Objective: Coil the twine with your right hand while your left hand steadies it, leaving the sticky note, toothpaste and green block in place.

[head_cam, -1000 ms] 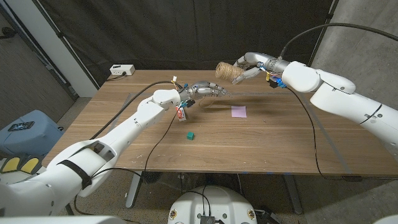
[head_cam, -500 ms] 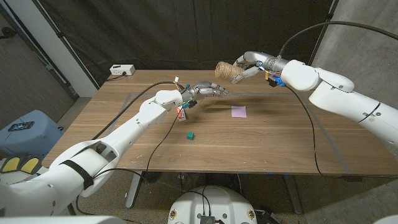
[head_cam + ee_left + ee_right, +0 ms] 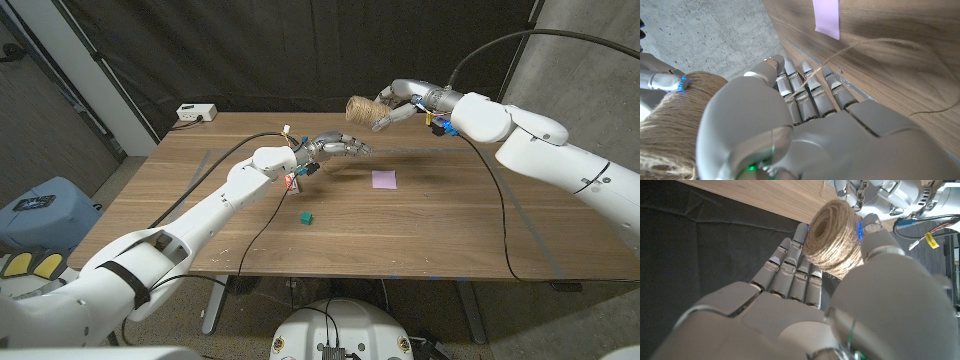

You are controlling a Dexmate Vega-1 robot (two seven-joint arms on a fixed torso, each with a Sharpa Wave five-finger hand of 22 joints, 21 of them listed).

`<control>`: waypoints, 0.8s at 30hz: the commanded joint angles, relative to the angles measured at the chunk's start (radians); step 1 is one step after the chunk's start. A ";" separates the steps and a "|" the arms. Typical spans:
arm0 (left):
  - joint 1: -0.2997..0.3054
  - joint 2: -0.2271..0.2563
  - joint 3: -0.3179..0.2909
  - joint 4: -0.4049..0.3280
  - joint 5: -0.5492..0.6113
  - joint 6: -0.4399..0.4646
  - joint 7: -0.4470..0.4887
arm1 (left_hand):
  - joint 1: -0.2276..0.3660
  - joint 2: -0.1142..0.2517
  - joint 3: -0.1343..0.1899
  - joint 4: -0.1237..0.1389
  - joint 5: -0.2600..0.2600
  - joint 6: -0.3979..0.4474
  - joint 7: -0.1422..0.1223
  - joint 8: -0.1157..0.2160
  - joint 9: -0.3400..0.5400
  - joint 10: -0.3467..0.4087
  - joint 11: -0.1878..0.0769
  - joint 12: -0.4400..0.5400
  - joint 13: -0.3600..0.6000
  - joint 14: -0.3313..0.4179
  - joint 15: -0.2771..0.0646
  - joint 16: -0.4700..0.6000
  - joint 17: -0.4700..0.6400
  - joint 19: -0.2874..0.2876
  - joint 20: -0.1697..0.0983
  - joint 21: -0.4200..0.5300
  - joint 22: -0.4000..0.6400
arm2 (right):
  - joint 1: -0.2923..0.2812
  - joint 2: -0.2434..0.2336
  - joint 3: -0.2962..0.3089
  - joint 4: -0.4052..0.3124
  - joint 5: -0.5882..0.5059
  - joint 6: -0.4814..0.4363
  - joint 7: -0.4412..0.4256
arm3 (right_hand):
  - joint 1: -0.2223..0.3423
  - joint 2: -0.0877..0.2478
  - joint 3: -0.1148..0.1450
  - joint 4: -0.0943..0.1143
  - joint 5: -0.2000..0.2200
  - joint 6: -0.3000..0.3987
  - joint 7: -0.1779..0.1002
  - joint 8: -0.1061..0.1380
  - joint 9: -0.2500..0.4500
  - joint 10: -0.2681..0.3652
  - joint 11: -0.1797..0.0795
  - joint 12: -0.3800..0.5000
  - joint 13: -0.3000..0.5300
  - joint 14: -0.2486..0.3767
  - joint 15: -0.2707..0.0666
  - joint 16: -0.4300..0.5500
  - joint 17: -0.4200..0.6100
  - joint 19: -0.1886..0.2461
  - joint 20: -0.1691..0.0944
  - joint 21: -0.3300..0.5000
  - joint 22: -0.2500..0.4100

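Note:
My right hand (image 3: 398,102) grips a spool of tan twine (image 3: 362,109) in the air above the table's far edge; the right wrist view has the spool (image 3: 833,239) between its thumb and fingers. A loose strand (image 3: 852,48) runs from the table across the stretched fingers (image 3: 801,89) of my left hand (image 3: 336,147), which hovers just left of and below the spool. The purple sticky note (image 3: 383,179) lies right of the left hand. The toothpaste (image 3: 292,181) sits under my left wrist, and the green block (image 3: 306,217) lies nearer the front.
A white box (image 3: 197,112) sits at the table's far left corner. Black cables run along both arms, one crossing the table (image 3: 440,230) at the right. A dark curtain hangs behind the table.
My right hand has raised the spool slightly and drawn it a little left. My left hand has edged right and slightly nearer the front.

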 commanded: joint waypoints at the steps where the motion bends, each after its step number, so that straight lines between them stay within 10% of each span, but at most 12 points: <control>1: 0.016 0.009 0.003 -0.034 0.002 0.016 0.016 | 0.006 0.003 -0.003 -0.004 0.003 0.015 0.001 0.007 0.003 0.017 0.002 0.005 0.008 0.008 -0.001 0.001 0.003 0.011 -0.001 0.006 0.001 | 0.021 0.009 -0.008 0.014 -0.017 -0.002 0.001 | 0.064 0.102 -0.007 0.000 0.005 0.124 -0.105 0.002 0.002 0.133 -0.116 0.006 0.004 0.010 -0.137 -0.001 0.005 0.010 -0.043 0.003 0.004; 24: 0.000 -0.003 0.009 0.006 -0.017 -0.004 -0.027 | 0.013 0.006 -0.007 -0.003 0.004 0.014 -0.002 0.003 0.005 0.017 0.003 0.001 0.021 0.012 -0.001 -0.002 0.008 0.013 -0.001 0.006 0.003 | 0.063 0.053 -0.036 0.075 -0.040 -0.009 -0.005 | 0.070 0.106 -0.011 -0.001 0.006 0.129 -0.108 0.000 0.002 0.137 -0.119 0.005 0.005 0.014 -0.138 -0.009 0.006 0.020 -0.044 0.004 0.004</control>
